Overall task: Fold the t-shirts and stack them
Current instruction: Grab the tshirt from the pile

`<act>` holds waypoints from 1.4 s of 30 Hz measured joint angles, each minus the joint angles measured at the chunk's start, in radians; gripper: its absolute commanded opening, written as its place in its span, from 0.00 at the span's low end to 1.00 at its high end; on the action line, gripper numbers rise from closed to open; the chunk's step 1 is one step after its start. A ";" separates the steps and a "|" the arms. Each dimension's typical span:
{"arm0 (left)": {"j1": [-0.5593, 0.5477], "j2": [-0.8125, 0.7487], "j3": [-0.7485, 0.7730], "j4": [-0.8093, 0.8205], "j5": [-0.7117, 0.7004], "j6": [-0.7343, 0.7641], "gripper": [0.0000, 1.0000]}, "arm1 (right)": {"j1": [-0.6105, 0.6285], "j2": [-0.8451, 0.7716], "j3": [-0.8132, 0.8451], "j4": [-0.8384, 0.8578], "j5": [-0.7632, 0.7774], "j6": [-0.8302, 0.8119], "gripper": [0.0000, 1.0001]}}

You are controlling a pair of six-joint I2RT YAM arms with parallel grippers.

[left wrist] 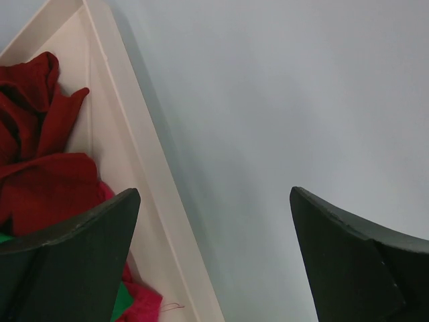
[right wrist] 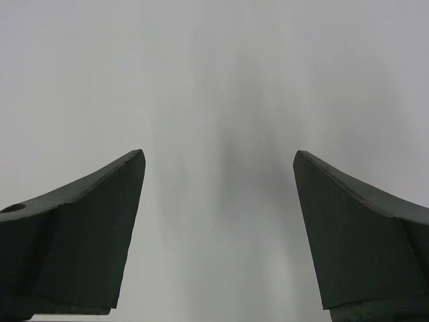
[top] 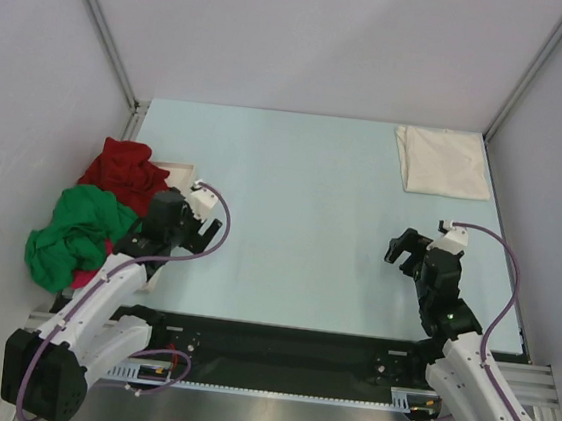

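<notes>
left gripper [top: 202, 229] released | right gripper [top: 406, 250] released | suggest: pinch dark red t-shirt [top: 120, 173] by one edge (avoid tray [top: 179, 170])

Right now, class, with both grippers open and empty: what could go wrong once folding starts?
1. The dark red t-shirt, green t-shirt and magenta t-shirt lie heaped together over the tray; the left gripper, open beside it, may lift several at once.
2. The green one seems to overhang the left edge of the table, so a tug might drop it.
</notes>
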 measured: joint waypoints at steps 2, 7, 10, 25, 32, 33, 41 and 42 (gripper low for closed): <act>0.000 0.008 0.000 0.000 0.001 0.000 1.00 | 0.000 0.000 0.000 0.000 0.000 0.000 0.97; 0.000 0.038 0.000 -0.003 0.011 0.000 1.00 | 0.000 0.000 0.000 0.000 0.002 0.000 0.97; 0.000 0.047 0.000 -0.004 0.005 0.000 1.00 | 0.000 0.000 0.000 0.000 0.005 0.000 0.97; 0.500 0.303 0.444 -0.082 -0.052 0.026 0.92 | 0.000 0.037 0.000 0.000 0.008 0.000 0.97; 0.670 0.444 0.413 -0.172 -0.082 0.083 0.94 | 0.000 0.042 0.000 0.000 0.014 -0.004 0.97; 0.690 0.442 0.398 -0.171 -0.095 0.096 0.92 | 0.000 0.043 0.000 0.000 0.014 -0.004 0.97; 0.737 0.480 0.359 -0.148 -0.118 0.161 0.00 | 0.000 0.067 0.000 0.000 0.016 -0.007 0.97; 0.737 0.476 0.361 -0.152 -0.113 0.163 0.00 | 0.000 0.064 0.000 -0.001 0.017 -0.007 0.97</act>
